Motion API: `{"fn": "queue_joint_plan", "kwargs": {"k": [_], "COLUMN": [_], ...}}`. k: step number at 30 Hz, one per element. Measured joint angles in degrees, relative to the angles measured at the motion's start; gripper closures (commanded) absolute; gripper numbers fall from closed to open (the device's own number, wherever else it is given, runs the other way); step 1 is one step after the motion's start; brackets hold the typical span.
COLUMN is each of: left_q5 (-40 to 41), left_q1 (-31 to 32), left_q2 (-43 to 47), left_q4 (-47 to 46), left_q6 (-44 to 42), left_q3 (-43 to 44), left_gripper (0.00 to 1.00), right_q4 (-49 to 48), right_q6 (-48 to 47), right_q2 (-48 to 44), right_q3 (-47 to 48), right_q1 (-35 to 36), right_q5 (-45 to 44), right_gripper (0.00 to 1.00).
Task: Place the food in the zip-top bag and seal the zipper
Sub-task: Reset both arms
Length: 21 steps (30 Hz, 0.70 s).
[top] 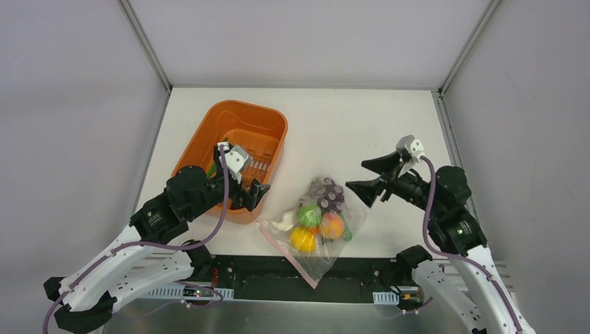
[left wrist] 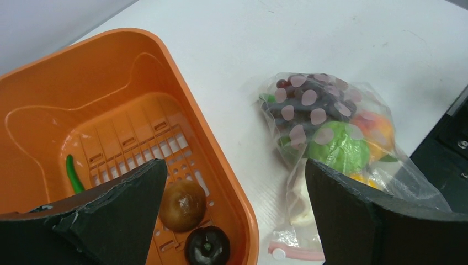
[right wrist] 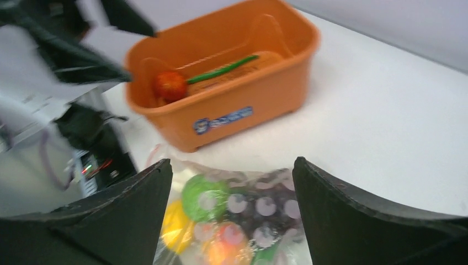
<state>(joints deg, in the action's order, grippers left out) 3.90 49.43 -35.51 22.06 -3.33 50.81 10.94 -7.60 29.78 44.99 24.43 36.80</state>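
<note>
Left wrist, bag (left wrist: pixel 411 179) holding grapes (left wrist: pixel 309 102), basket (left wrist: pixel 110 66) holding pod (left wrist: pixel 73 174)

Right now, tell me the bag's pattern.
The bag is clear with pale pink dots; left wrist view shows best.

White table (top: pixel 348 132) carries two things directly: an orange plastic basket (top: pixel 250 106) at back left, and just beside its near right corner a clear pink-dotted zip-top bag (top: pixel 311 261) lying flat, its pink zipper strip (top: pixel 289 256) facing near-left, one corner overhanging the dark front edge.
</note>
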Motion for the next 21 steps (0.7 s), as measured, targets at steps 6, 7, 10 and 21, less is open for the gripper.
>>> {"fn": "queue_joint_plan", "kwargs": {"k": [6, 7, 10, 21], "left_q5": [8.57, 9.79, 11.34, 15.87], "left_q1": [-0.83, -1.49, -7.5, -21.75], "left_q2": [-2.56, -2.91, -4.96, -8.57], "left_q4": [-0.24, -0.13, 1.55, 6.12], "left_q6": [3.28, 3.89, 6.23, 19.02], "left_q3": [0.0, 0.07, 1.36, 5.49], "left_gripper": [0.01, 0.01, 0.01, 0.01], "right_q4": [-1.22, -1.29, -1.05, -3.56], "right_q6": [6.21, 7.39, 11.93, 23.47], "right_q2": [11.72, 13.7, 20.85, 23.1], "right_q3": [-0.46, -0.46, -0.48, -4.79], "right_q1": [-0.15, -0.39, -2.82, -15.1], "right_q5": [-23.8, -26.99, -34.21, -38.32], "right_gripper": [0.13, 0.13, 0.12, 0.06]}}
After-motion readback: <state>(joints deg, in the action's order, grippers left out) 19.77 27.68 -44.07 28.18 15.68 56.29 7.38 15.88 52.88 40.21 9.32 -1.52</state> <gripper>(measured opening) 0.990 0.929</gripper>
